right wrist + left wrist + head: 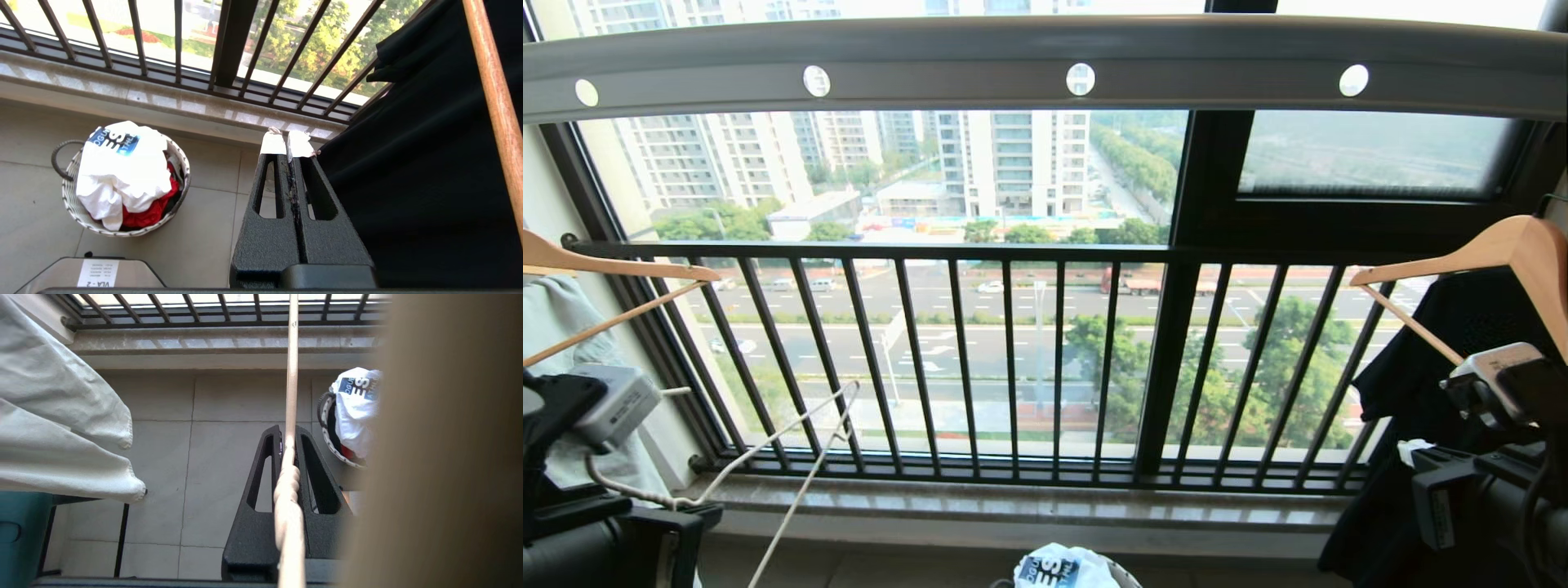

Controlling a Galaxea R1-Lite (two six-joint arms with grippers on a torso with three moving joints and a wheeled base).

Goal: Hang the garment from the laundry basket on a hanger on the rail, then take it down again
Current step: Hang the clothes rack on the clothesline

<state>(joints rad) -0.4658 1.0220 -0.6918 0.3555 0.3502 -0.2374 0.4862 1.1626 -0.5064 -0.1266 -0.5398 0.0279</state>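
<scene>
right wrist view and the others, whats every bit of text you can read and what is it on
"VLA - 2": white sticker on the grey box near the laundry basket; smaller print above it is too small to read.
"ES", large white letters, cut off by folds: dark blue logo on the garment in the basket. The smaller letters around it are only partly legible.
Label on the right arm's camera module: too blurred to read.

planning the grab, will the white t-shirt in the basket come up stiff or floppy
Probably floppy: the T-shirt lies crumpled and draped over the basket rim. It looks light, thin cloth. It may drag the red cloth tucked under it along.
</scene>
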